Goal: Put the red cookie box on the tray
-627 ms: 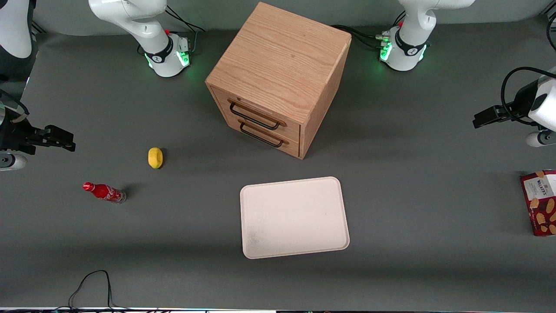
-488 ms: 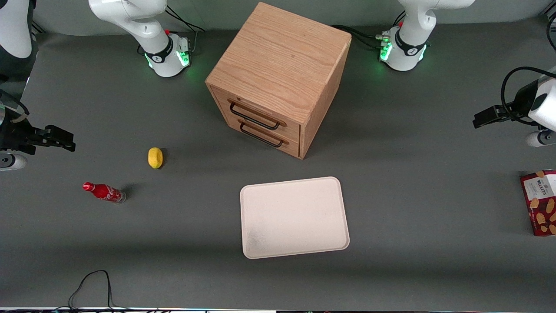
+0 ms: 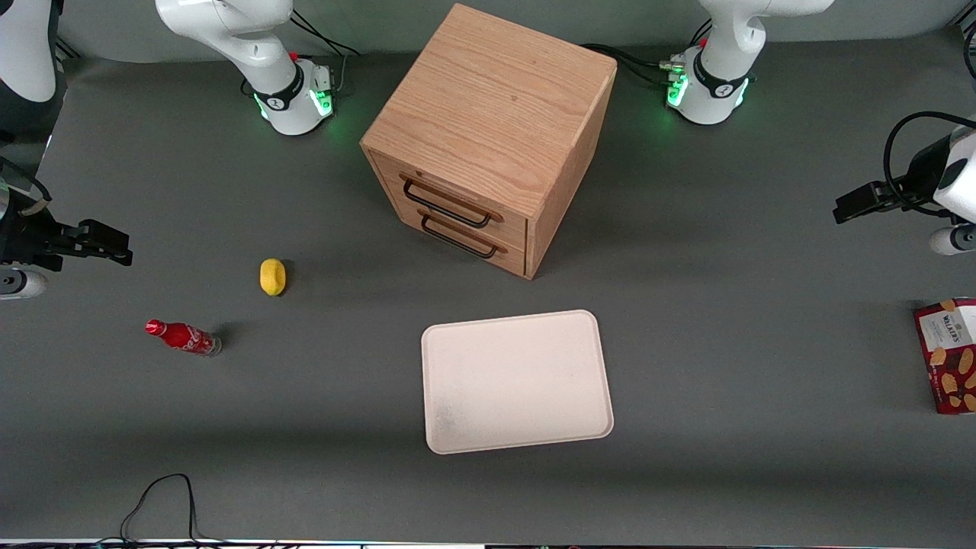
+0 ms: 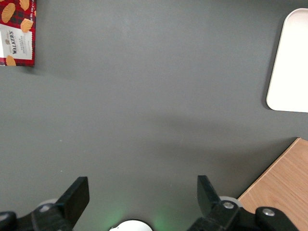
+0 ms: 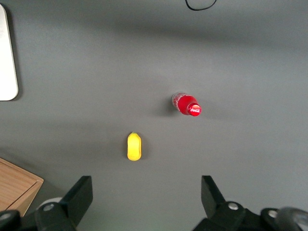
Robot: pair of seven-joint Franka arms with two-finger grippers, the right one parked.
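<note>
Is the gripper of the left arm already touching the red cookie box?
Apart. In the left wrist view the open gripper has only bare grey table between its fingers, and the red cookie box lies well clear of them.

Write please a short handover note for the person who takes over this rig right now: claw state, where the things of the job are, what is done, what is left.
Claw: open, holds nothing, in the air over bare table toward the working arm's end, not yet over the box.
Red cookie box: lies flat on the table at the working arm's end, untouched.
Tray: mid-table, in front of the wooden drawer cabinet, nothing on it.
Done: nothing yet.
Left: reach the box, grasp it, carry it to the tray, release.
</note>
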